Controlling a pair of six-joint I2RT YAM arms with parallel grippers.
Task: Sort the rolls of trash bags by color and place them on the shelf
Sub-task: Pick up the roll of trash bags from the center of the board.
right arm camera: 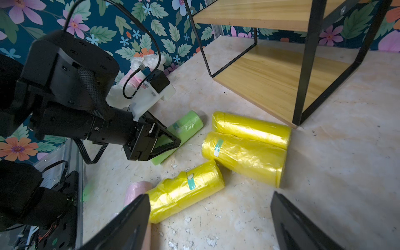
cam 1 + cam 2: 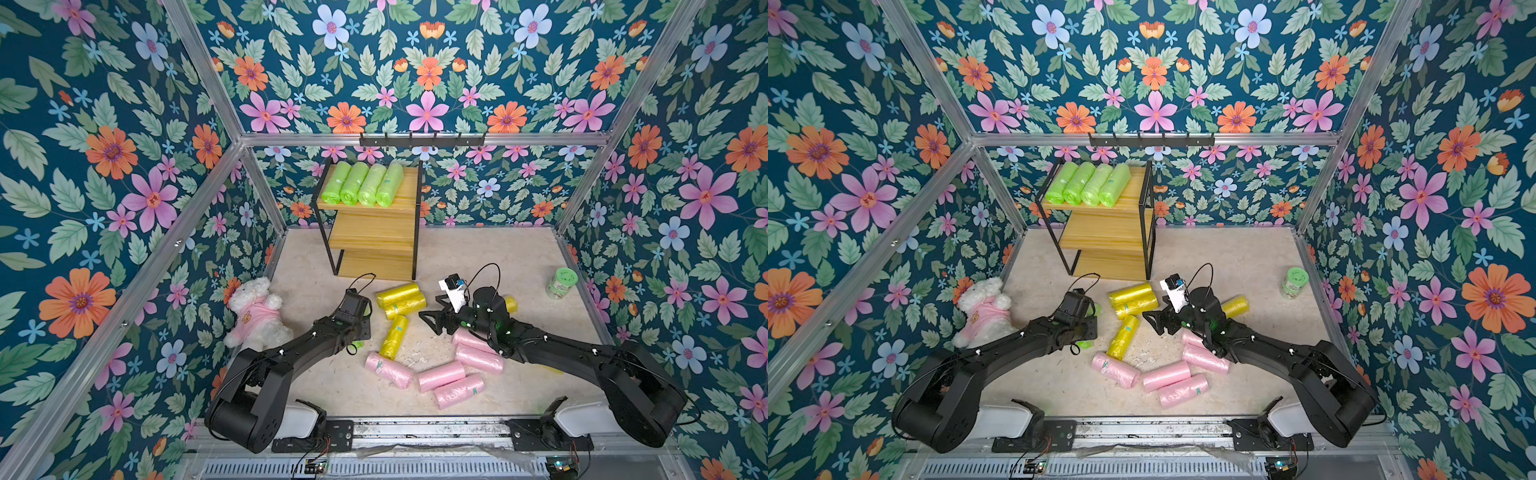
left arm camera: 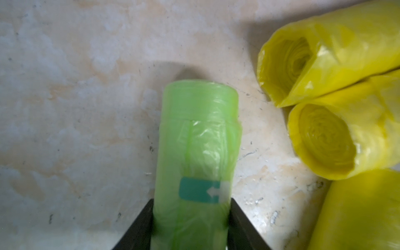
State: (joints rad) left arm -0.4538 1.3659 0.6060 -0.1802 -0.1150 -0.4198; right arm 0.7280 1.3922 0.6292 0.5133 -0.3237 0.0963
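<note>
The shelf (image 2: 370,232) holds four green rolls (image 2: 361,184) on its top board. The left arm (image 2: 291,353) reaches low, wrist bent down. The left gripper (image 3: 191,201) clamps another green roll (image 3: 199,138), its fingers (image 3: 140,227) pressed to both sides near one end. This roll lies flat on the floor (image 3: 75,108), long axis in line with the gripper, far end toward the shelf. The right gripper (image 1: 210,195) hovers wide and empty beside the yellow rolls (image 1: 244,151).

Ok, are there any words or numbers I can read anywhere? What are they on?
No readable words or numbers.
White arrow, no letters: teal sticker on the green roll.
Same arrow, on a yellow roll.
Jar label: too small to read.
Bear shirt: a small picture, no letters seen.
</note>
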